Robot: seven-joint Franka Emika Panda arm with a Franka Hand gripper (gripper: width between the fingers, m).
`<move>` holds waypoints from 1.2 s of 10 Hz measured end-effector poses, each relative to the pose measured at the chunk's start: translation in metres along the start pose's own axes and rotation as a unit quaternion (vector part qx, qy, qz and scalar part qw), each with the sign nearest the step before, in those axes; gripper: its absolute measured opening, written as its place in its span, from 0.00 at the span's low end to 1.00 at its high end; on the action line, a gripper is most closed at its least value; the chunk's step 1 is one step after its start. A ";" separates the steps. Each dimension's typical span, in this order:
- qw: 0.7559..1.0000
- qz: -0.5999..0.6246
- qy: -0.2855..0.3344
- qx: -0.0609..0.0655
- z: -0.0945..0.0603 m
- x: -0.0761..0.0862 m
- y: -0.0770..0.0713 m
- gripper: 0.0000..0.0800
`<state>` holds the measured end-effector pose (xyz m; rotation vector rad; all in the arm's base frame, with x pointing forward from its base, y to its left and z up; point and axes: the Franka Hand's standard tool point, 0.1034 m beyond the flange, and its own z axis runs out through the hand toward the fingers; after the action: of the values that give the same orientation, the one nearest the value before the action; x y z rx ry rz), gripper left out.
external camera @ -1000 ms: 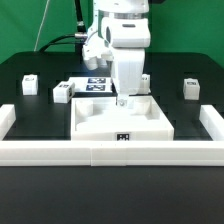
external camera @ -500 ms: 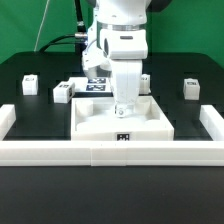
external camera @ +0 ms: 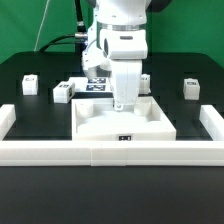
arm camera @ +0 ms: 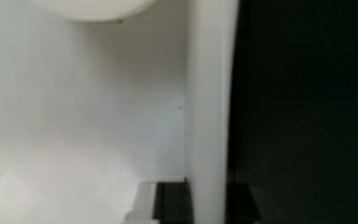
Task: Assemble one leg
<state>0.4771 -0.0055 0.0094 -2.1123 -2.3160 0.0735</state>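
Leg (external camera: 190,88) shows in exterior view; wrist view shows blurred tray (arm camera: 87,130)

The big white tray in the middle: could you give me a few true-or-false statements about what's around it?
1. The pincer hangs low over the tray. True.
2. Two small white blocks stand on the exterior view's left of the tray. True.
3. The far-right block lies inside the tray. False: it stands on the table, apart from the tray.
4. The table is red. False: it is black.
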 end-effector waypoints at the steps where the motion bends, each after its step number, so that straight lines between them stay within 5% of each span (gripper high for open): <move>1: 1.000 0.000 0.000 -0.002 0.000 0.000 0.001 0.07; 6: 1.000 0.001 0.000 -0.003 0.000 0.001 0.001 0.07; 12: 0.998 0.055 0.011 -0.010 -0.002 0.069 0.024 0.07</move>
<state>0.4942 0.0656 0.0088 -2.2366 -2.1978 0.0270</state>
